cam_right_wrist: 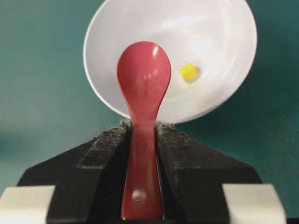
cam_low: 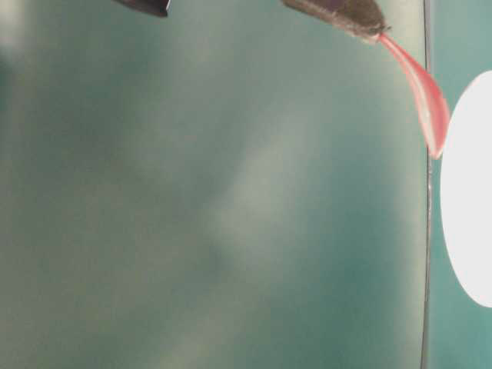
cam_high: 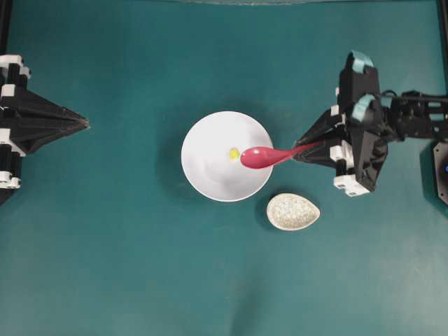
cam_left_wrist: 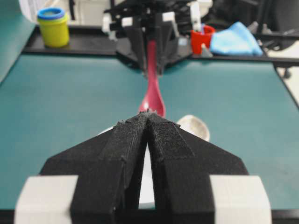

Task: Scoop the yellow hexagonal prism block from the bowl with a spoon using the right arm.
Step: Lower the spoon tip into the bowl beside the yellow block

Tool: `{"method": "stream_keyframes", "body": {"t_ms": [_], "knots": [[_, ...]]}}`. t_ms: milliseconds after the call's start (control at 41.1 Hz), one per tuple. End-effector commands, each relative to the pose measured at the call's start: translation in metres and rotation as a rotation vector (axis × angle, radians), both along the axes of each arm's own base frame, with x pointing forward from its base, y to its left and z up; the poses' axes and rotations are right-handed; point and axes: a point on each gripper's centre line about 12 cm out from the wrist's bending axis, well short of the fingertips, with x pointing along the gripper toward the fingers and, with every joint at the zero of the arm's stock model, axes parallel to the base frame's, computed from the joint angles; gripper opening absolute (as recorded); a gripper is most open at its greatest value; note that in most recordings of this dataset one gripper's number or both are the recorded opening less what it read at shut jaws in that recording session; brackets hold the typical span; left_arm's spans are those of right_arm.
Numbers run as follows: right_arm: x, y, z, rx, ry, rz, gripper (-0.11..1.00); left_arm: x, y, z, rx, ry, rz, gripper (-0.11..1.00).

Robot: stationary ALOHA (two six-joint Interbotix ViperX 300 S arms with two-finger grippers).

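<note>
Overhead view: glossy red-pink spoon [cam_high: 260, 157] clamped by right gripper [cam_high: 308, 150] jaws | left gripper [cam_high: 82, 124] jaws together | tiny yellow hexagonal block [cam_high: 234, 152] lies mid round white bowl [cam_high: 203, 175], at spoon head's 9 o'clock | head should be dipped under block, then levelled.
</note>
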Motion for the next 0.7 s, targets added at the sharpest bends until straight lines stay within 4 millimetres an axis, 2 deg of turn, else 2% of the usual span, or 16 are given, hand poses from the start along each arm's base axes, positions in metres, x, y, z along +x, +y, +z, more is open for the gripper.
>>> {"method": "stream_keyframes", "body": {"t_ms": [0,389,680], "knots": [[0.006,-0.005,0.012,0.016,0.001,0.002,0.25,0.003,0.0,0.012,0.005,-0.029,0.001,0.04],[0.028,-0.02,0.007,0.056,0.106,0.016,0.25,0.003,0.0,0.011,0.004,-0.024,0.001,0.04],[0.045,-0.021,0.004,0.097,0.216,0.083,0.24,0.003,0.0,0.011,0.005,-0.024,0.001,0.04]]}}
